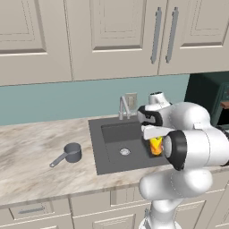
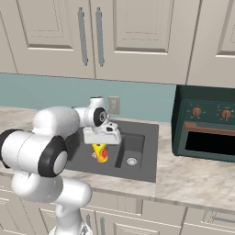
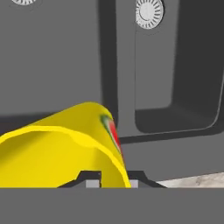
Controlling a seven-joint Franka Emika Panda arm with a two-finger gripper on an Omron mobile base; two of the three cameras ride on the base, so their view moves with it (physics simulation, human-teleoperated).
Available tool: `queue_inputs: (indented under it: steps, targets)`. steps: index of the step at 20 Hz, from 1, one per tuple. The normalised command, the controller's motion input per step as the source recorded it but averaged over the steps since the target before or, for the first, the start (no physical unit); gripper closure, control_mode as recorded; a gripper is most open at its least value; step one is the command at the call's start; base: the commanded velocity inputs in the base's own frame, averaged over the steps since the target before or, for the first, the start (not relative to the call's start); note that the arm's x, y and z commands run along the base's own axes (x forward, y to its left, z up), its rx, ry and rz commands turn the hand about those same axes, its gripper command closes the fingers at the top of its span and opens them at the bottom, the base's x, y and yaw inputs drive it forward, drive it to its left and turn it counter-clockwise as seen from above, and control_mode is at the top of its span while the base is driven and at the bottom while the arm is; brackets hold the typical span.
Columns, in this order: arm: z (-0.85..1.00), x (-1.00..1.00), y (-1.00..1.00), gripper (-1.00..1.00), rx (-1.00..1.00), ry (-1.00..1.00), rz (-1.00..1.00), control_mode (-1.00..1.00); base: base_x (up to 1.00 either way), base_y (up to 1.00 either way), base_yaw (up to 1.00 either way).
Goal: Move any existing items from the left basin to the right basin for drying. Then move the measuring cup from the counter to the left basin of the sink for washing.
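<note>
Dark grey sink (image 2: 147,137), pincer (image 2: 102,148) apparently clenched on yellow, red-bottomed tapered cup (image 2: 100,153)

The divider (image 3: 124,87) between the left basin (image 1: 116,147) and the right basin (image 2: 133,149) stood as a low ridge in the way. The right basin floor lay bare around its drain (image 3: 148,12). The faucet (image 1: 124,107) rose at the sink's back rim, and the green oven (image 2: 206,124) blocked the counter (image 2: 193,179) beyond.
</note>
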Motion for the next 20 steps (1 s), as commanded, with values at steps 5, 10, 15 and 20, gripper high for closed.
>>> queue_inputs:
  steps: [5,10,15,20]
  targets:
    - [0.18,0.00,-0.41,1.00,0.00,0.00,0.00,-1.00,0.00,0.00,0.00]
    - [0.08,0.00,-0.42,1.00,0.00,0.00,0.00,-1.00,0.00,0.00,0.00]
    - [0.00,0.03,-0.33,1.00,0.00,0.00,0.00,-1.00,0.00,0.00,0.00]
    - [0.00,0.08,-0.30,1.00,0.00,0.00,0.00,-1.00,0.00,0.00,0.00]
